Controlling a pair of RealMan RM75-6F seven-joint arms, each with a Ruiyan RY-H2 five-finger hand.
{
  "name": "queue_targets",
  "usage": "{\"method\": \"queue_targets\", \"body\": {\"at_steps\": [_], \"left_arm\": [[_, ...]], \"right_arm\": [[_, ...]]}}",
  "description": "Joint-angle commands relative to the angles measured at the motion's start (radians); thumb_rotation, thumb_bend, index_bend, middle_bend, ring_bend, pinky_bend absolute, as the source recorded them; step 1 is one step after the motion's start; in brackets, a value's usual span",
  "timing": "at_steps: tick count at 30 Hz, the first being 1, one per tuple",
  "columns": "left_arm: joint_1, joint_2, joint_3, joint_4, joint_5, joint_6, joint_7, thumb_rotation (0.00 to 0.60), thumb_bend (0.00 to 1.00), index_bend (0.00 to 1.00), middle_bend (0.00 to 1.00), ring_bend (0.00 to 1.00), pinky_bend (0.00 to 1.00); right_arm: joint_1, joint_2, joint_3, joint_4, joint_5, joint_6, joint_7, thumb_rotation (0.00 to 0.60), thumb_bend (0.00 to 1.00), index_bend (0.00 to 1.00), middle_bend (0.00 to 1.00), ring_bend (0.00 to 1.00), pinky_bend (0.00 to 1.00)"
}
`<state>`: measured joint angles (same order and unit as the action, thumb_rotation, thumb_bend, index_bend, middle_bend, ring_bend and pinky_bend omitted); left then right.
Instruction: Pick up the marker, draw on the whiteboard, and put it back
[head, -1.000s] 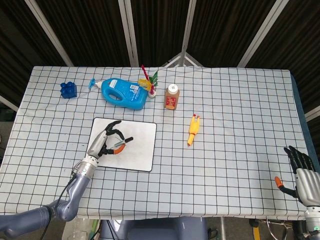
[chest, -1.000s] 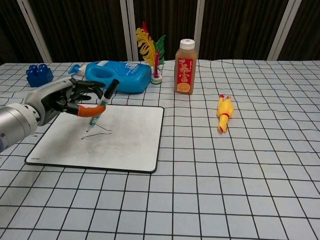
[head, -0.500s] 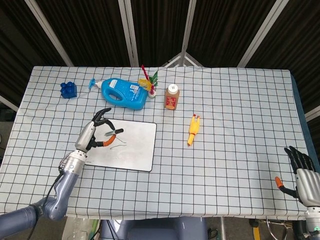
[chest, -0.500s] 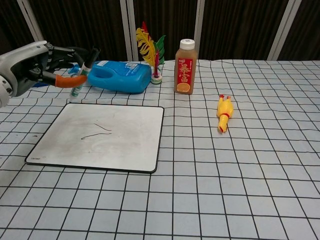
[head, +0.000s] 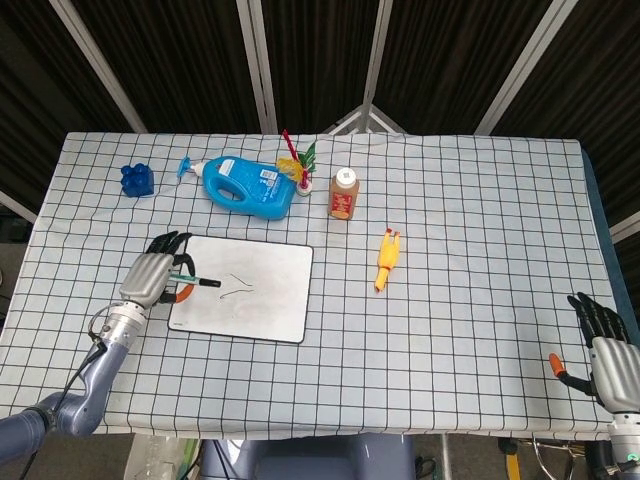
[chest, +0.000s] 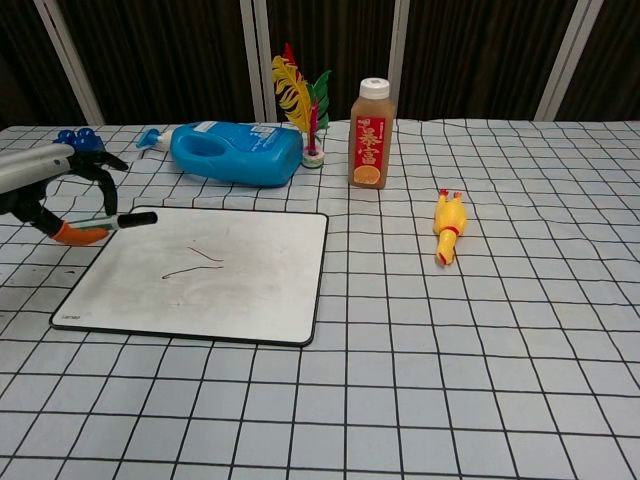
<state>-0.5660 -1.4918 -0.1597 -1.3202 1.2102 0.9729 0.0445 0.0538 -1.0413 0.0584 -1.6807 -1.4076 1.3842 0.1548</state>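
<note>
So the drawing part looks done to me: there are a couple of thin dark squiggles on the whiteboard (head: 240, 293), and the left robot hand (head: 155, 277) sits at the board's left edge with the marker (chest: 128, 220) pinched between its orange-tipped thumb and fingers. The marker lies nearly flat, with its dark end poking out over the board's corner. My guess is we're on the put-it-back step, so the next move needs a gentle lowering onto the tabletop (head: 450, 230) beside the board, then letting go without the round barrel rolling off.

The right robot hand (head: 605, 345) is held up above the tabletop's far right edge, holding nothing, with its dark fingers spread loosely.

Material-wise, the board is a smooth glossy white slab with a thin black rim and rounded corners. The marker is a slim, hard plastic stick. The tabletop wears a white cloth with a black grid, a bit wrinkly.
</note>
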Motion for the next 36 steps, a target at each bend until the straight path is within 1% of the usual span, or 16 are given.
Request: {"method": "queue_targets", "body": {"at_steps": [1, 5, 9, 11, 12, 15, 21, 24, 26, 28, 29, 32, 33, 36], "left_arm": [[0.001, -0.009, 0.013, 0.026, -0.040, -0.018, 0.049, 0.600, 0.43, 0.62, 0.05, 0.00, 0.00], [0.001, -0.028, 0.017, 0.043, -0.056, -0.014, 0.085, 0.600, 0.40, 0.59, 0.03, 0.00, 0.00], [0.002, -0.041, 0.018, 0.051, -0.066, -0.007, 0.108, 0.600, 0.35, 0.52, 0.00, 0.00, 0.00], [0.004, -0.045, 0.016, 0.051, -0.070, 0.000, 0.113, 0.600, 0.31, 0.46, 0.00, 0.00, 0.00], [0.004, -0.045, 0.015, 0.050, -0.071, 0.001, 0.113, 0.600, 0.28, 0.44, 0.00, 0.00, 0.00], [0.008, -0.042, 0.011, 0.040, -0.074, 0.008, 0.109, 0.600, 0.20, 0.39, 0.00, 0.00, 0.00], [0.030, -0.016, 0.004, -0.004, -0.075, 0.043, 0.095, 0.600, 0.19, 0.31, 0.00, 0.00, 0.00], [0.049, 0.006, -0.003, -0.045, -0.077, 0.072, 0.075, 0.600, 0.19, 0.25, 0.00, 0.00, 0.00], [0.080, 0.026, -0.016, -0.105, -0.082, 0.111, 0.026, 0.600, 0.19, 0.16, 0.00, 0.00, 0.00], [0.119, 0.067, -0.011, -0.179, -0.066, 0.162, -0.002, 0.600, 0.18, 0.06, 0.00, 0.00, 0.00], [0.128, 0.078, -0.008, -0.195, -0.059, 0.175, -0.005, 0.600, 0.18, 0.04, 0.00, 0.00, 0.00], [0.188, 0.152, 0.028, -0.290, 0.001, 0.265, 0.001, 0.600, 0.18, 0.02, 0.00, 0.00, 0.00], [0.200, 0.165, 0.036, -0.306, 0.011, 0.281, 0.004, 0.600, 0.18, 0.02, 0.00, 0.00, 0.00], [0.265, 0.239, 0.083, -0.382, 0.074, 0.374, 0.024, 0.600, 0.18, 0.02, 0.00, 0.00, 0.00]], "right_arm": [[0.000, 0.000, 0.000, -0.001, 0.000, 0.000, -0.001, 0.600, 0.35, 0.00, 0.00, 0.00, 0.00], [0.000, 0.001, 0.000, -0.003, 0.001, 0.000, -0.002, 0.600, 0.35, 0.00, 0.00, 0.00, 0.00], [-0.001, 0.002, 0.000, -0.003, 0.001, 0.000, -0.001, 0.600, 0.35, 0.00, 0.00, 0.00, 0.00], [-0.001, 0.002, -0.001, -0.003, 0.001, 0.000, -0.001, 0.600, 0.35, 0.00, 0.00, 0.00, 0.00], [-0.001, 0.002, -0.001, -0.003, 0.001, -0.001, -0.001, 0.600, 0.35, 0.00, 0.00, 0.00, 0.00], [-0.002, 0.003, -0.002, -0.003, 0.000, 0.000, -0.001, 0.600, 0.35, 0.00, 0.00, 0.00, 0.00], [-0.003, 0.003, -0.003, -0.002, -0.004, 0.003, 0.000, 0.600, 0.35, 0.00, 0.00, 0.00, 0.00], [-0.003, 0.003, -0.003, -0.003, -0.007, 0.004, 0.001, 0.600, 0.35, 0.00, 0.00, 0.00, 0.00], [-0.003, 0.003, -0.004, -0.001, -0.010, 0.006, 0.000, 0.600, 0.35, 0.00, 0.00, 0.00, 0.00], [-0.003, 0.002, -0.006, 0.001, -0.014, 0.005, -0.001, 0.600, 0.35, 0.00, 0.00, 0.00, 0.00], [-0.003, 0.002, -0.007, 0.002, -0.015, 0.005, -0.002, 0.600, 0.35, 0.00, 0.00, 0.00, 0.00], [-0.003, 0.002, -0.008, 0.004, -0.020, 0.007, -0.006, 0.600, 0.35, 0.00, 0.00, 0.00, 0.00], [-0.003, 0.002, -0.009, 0.005, -0.021, 0.007, -0.006, 0.600, 0.35, 0.00, 0.00, 0.00, 0.00], [-0.001, 0.001, -0.012, 0.008, -0.025, 0.004, -0.015, 0.600, 0.35, 0.00, 0.00, 0.00, 0.00]]}}
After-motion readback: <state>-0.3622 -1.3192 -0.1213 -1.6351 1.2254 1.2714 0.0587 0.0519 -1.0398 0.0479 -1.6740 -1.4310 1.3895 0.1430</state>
